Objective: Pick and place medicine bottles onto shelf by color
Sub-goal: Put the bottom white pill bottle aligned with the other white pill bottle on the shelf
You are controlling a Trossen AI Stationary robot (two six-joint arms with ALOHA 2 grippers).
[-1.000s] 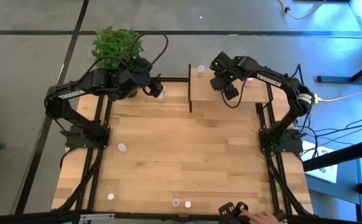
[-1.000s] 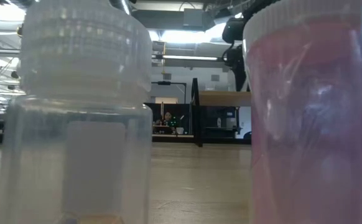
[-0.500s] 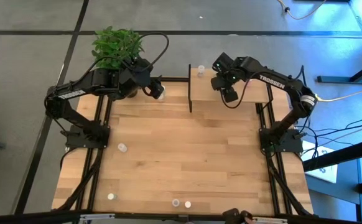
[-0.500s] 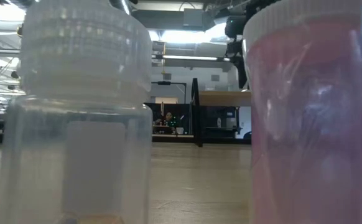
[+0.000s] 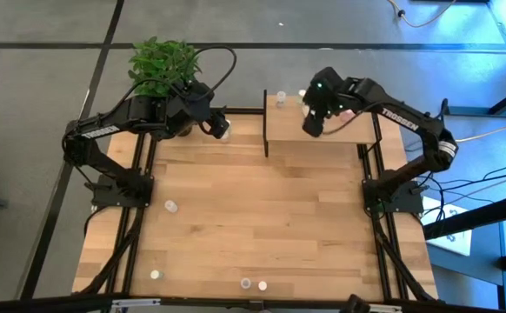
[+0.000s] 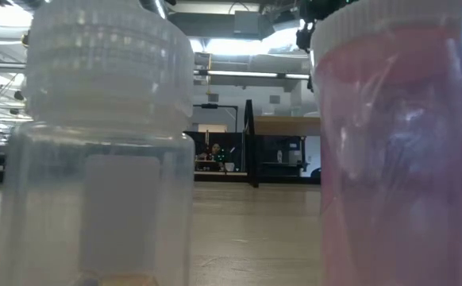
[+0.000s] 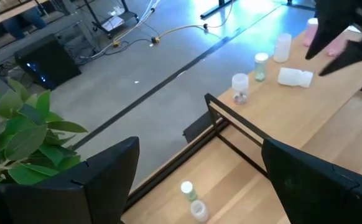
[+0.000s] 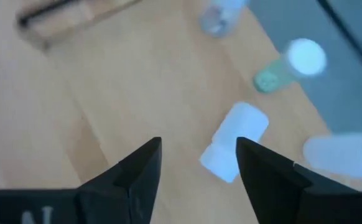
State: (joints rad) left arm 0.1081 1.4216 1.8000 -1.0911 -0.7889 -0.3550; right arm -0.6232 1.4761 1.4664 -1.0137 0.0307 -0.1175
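Step in hand, by the look of it: recovering the toppled bottle [image 8: 234, 142] on the shelf [image 5: 357, 139], lying on its side among upright ones; best done by dropping straight down with the jaws square across the bottle's body rather than along it, closing gently so it cannot roll or squirt out, then standing it with its own colour group without nudging the white-capped green bottle [image 8: 269, 79] just beside it. Right end effector [image 5: 312, 124] above the shelf's back portion, fingers apart and holding nothing; in the right wrist view, toppled bottle just ahead of the open fingertips and apart from them, slightly toward one finger, so a small sideways correction seems needed before descending. Left end effector [image 5: 219, 127] at the desk's [image 5: 253, 226] far left corner beside the potted plant [image 5: 162, 61], fingers spread wide, empty, with two small bottles [image 7: 192, 202] on the desk below and between them. More bottles scattered near the desk's front edge [image 5: 253, 284] and left side [image 5: 171, 206], well apart from both arms.
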